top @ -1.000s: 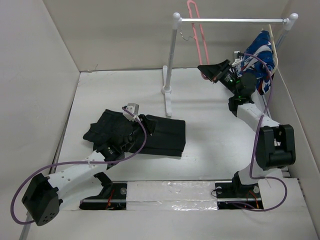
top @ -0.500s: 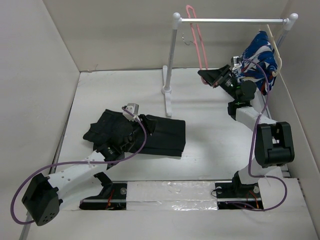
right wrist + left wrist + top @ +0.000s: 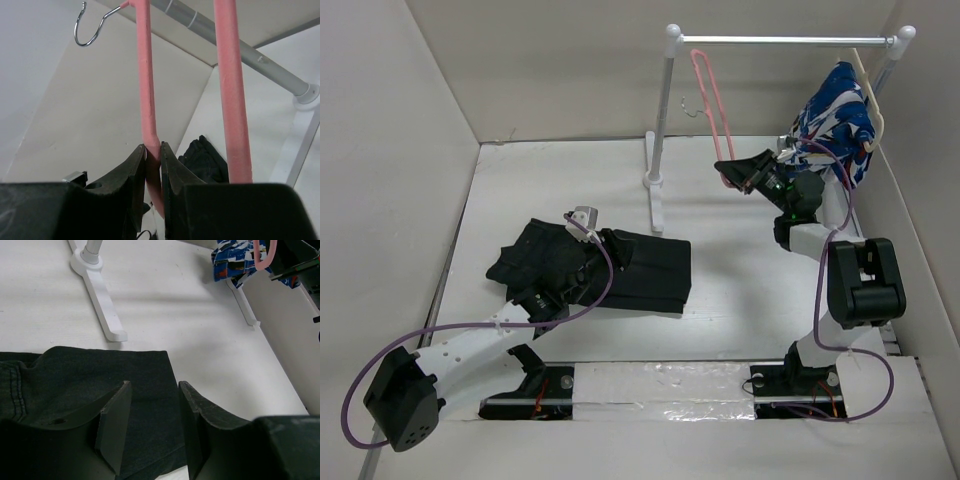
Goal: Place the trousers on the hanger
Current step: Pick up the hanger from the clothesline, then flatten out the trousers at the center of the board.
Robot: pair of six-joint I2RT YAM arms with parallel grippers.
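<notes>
Hanger slip: your right gripper (image 3: 153,155) pinches the thin pink wire clothes hanger (image 3: 232,90) on one slim bar near a corner. With such a narrow grip the frame could pivot or slide out as you swing it.
Hook snag: the hanger's silver hook (image 3: 87,30) hangs free in the air, close under the white garment rail (image 3: 780,41). Carry the hanger carelessly and I'd expect the hook to catch that rail or its post.
Garment brush: the blue, white and red patterned garment (image 3: 835,110) hangs at 1 o'clock from your right wrist. A wide elbow swing could drag it.
Fabric bunching: the large black fabric trousers (image 3: 650,270) lie folded and flat. Nip only the top layer and it may peel up alone.
Right jaws: nearly closed, clamped on the pink bar, which fills the gap between them.
Left jaws: your left gripper (image 3: 152,425) is spread partly open and holds nothing. The black cloth lies directly beneath and between the fingers. The tips do not touch it.
Trousers: on the white table (image 3: 740,290), toward 8 o'clock in the top view and well apart from the hanger. Their square hem edge sits near the middle of the left wrist view.
Hanger: at 1 o'clock in the top view, off the rail and not yet near the cloth.
</notes>
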